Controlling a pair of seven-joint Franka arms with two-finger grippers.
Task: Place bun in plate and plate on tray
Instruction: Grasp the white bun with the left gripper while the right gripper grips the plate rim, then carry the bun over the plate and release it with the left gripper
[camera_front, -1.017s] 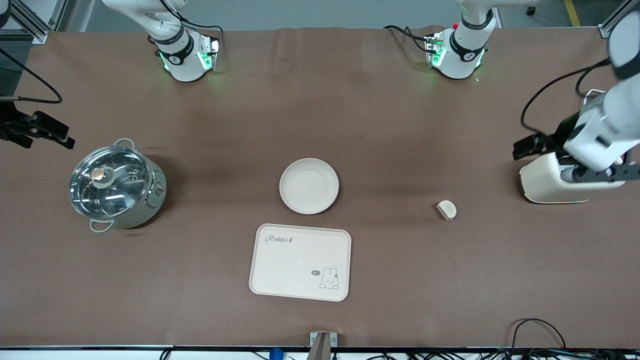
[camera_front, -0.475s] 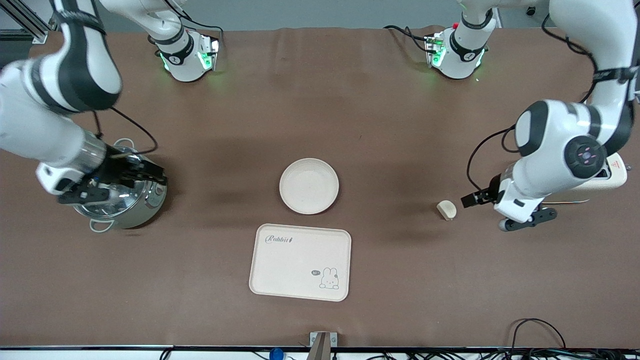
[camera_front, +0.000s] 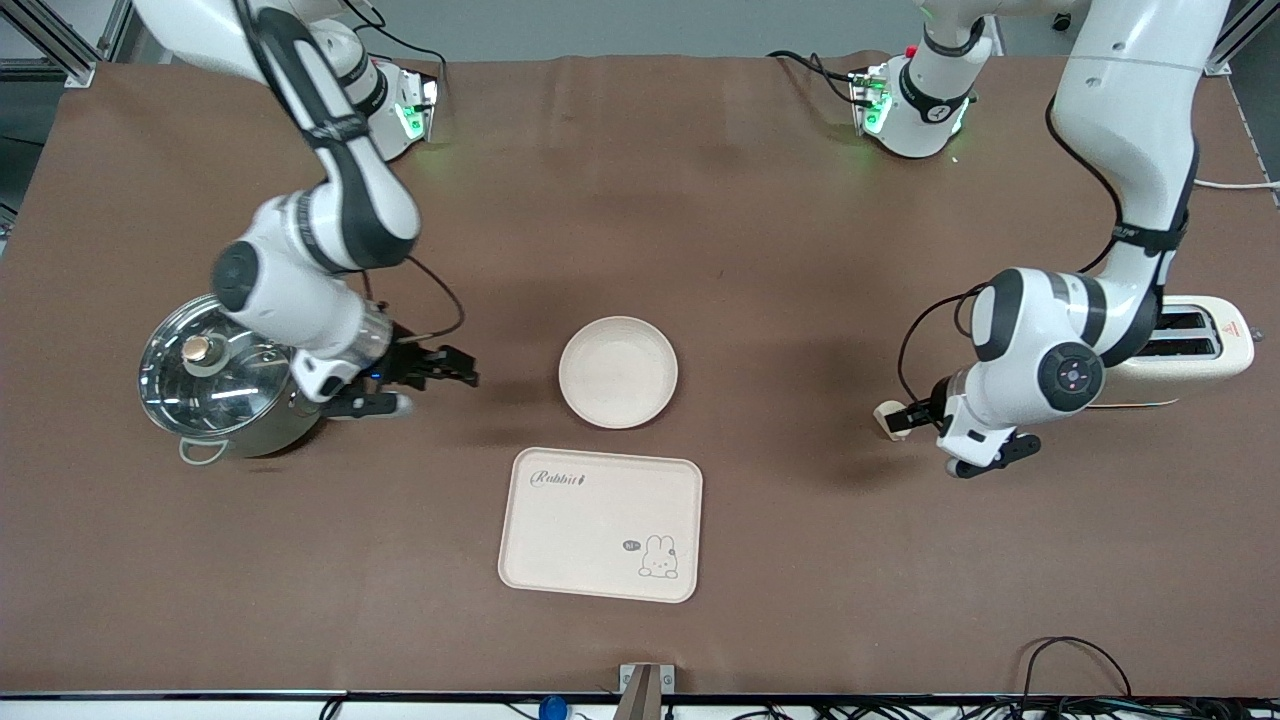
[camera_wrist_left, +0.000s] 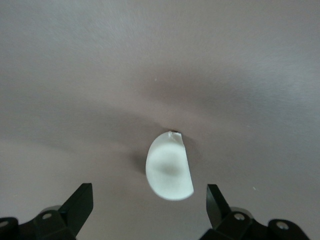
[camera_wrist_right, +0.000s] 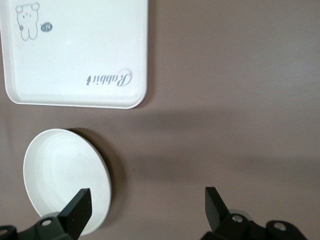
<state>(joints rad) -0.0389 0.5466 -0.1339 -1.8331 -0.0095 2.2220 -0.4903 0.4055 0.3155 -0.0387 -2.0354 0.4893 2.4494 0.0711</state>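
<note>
Both of my arms have swung in from the table ends over the last 1.0 s. My right arm, which was off at the table's edge, now reaches past the steel pot (camera_front: 232, 378), and my right gripper (camera_front: 452, 372) hangs over bare mat between the pot and the plate (camera_front: 618, 372), fingers spread. My left arm has left the toaster (camera_front: 1185, 350) and dropped toward the bun (camera_front: 889, 418); my left gripper (camera_front: 925, 412) sits over it, fingers spread wide with the bun still below them, not yet touching.

Nothing of the task has moved: the tray (camera_front: 600, 524) lies nearer the front camera than the plate, the plate is empty, and the bun lies on the mat toward the left arm's end. Judgement: this is the approach for 2 picks, bun first; next I need to descend and close across the bun's narrow width.

Hidden or unclear:
- In the front view my left wrist covers most of the bun; only its edge shows.
- The left wrist view shows the bun (camera_wrist_left: 169, 166) whole, flat cut side along one flank.
- The right wrist view shows the plate (camera_wrist_right: 65, 180) partly covered by a finger and cuts the tray (camera_wrist_right: 75, 55) at 2 edges.
- Height of either gripper above the mat: cannot tell.
</note>
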